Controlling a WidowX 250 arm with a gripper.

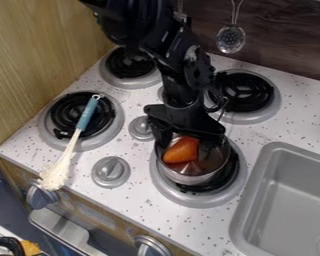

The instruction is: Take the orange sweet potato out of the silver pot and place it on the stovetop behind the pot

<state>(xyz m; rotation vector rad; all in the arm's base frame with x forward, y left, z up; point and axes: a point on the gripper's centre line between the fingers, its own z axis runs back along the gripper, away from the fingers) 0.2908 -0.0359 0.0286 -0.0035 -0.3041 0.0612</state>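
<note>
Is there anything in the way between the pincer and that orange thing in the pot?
Nothing visible stands between them. The pincer hangs right at the mouth of the pot, which has no lid, and the orange thing lies inside. The blue-handled utensil lies across another burner, off to the side.

Speckled white stovetop point(137, 202), black burners point(62, 112), metal pot point(189, 181), blue-handled brush point(70, 147)
</note>
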